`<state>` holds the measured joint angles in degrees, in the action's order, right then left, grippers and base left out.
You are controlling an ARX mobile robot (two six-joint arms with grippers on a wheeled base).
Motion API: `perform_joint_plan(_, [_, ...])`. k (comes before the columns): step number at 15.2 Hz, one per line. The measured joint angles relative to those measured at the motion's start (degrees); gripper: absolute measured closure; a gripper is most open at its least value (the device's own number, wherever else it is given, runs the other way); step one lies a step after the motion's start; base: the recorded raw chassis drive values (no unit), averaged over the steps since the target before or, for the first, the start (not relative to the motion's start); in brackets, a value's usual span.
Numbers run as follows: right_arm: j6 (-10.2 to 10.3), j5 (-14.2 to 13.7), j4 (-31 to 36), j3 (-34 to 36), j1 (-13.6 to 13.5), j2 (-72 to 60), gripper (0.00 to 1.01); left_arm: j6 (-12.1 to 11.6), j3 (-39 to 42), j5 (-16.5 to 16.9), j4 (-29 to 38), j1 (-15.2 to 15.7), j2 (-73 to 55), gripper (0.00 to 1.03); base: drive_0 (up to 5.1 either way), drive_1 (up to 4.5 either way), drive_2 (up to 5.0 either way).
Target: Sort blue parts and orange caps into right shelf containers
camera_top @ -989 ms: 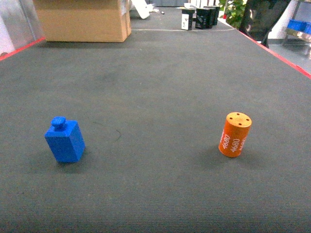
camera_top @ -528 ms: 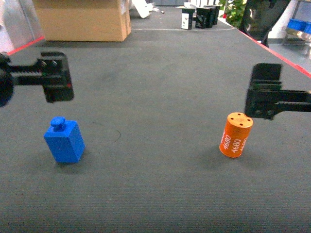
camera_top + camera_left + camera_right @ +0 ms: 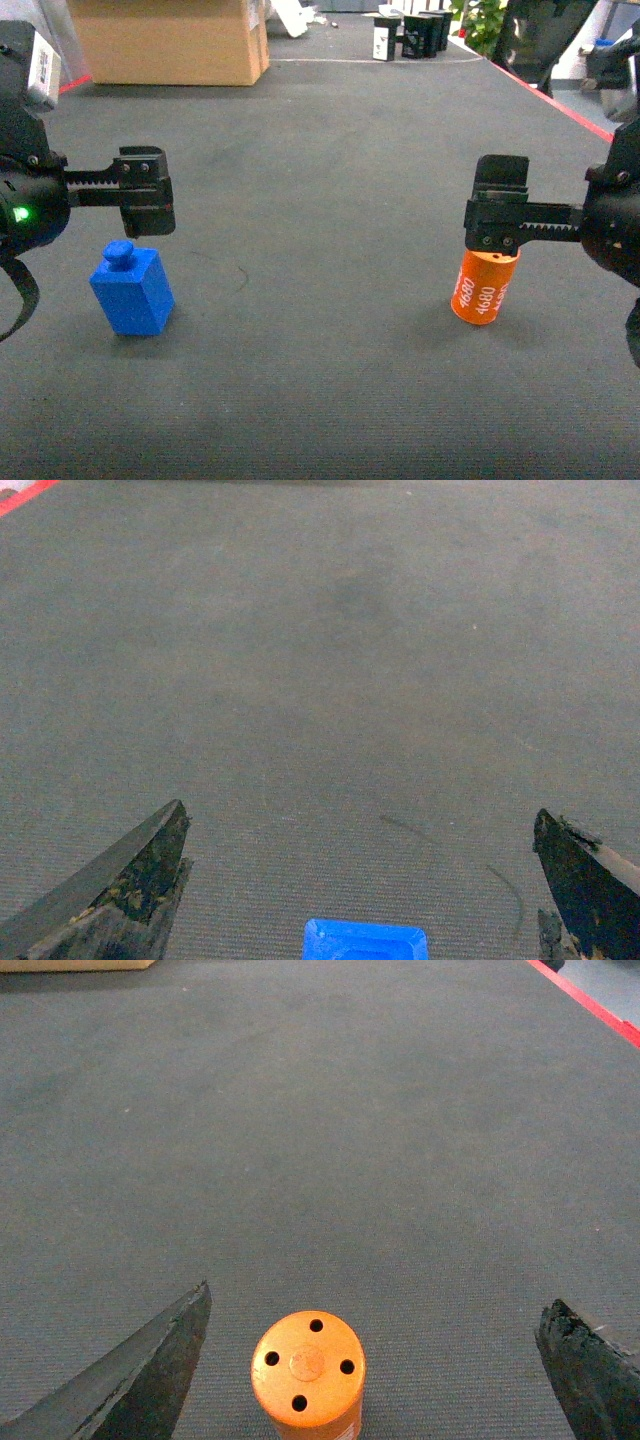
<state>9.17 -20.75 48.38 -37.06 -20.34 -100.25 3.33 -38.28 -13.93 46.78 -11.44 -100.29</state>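
Note:
A blue part (image 3: 131,288), a block with a round knob on top, stands on the dark mat at the left. My left gripper (image 3: 145,192) hovers open just above and behind it. In the left wrist view only the block's top edge (image 3: 365,938) shows, low between the spread fingers of the left gripper (image 3: 360,810). An orange cap (image 3: 482,285) printed "4680" stands at the right. My right gripper (image 3: 498,215) is open right above it. In the right wrist view the cap (image 3: 308,1370) sits left of centre between that gripper's (image 3: 378,1296) fingers. A sliver of a blue shelf container (image 3: 606,44) shows far right.
A cardboard box (image 3: 170,40) stands at the back left of the mat. Small black and white boxes (image 3: 415,35) stand at the back centre. A red strip (image 3: 560,100) marks the mat's right edge, with a plant (image 3: 480,20) beyond it.
Both arms came into view and moved inward and down: the left gripper to just above the blue part, the right gripper to over the orange cap. Neither object moved.

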Motion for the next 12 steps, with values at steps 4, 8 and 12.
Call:
perform_joint_plan(4, [1.66,-0.2,-0.85,-1.73,-0.63,-3.63,0.03,1.18,-0.5,0.33,0.13,-0.59,-3.78,0.05,0.0,0.0,0.0])
perform_joint_plan(8, [3.21,1.05,-1.99,-7.02,0.92,-15.1,0.03,1.9,-1.46,1.95,-0.66,0.63,-11.58,0.05,0.0,0.0,0.0])
perform_joint_plan(12, [3.45,1.11,-2.03,-10.58,0.9,-20.26,0.03,2.27,-3.56,2.19,-2.58,0.61,-16.09,0.05,0.0,0.0,0.0])
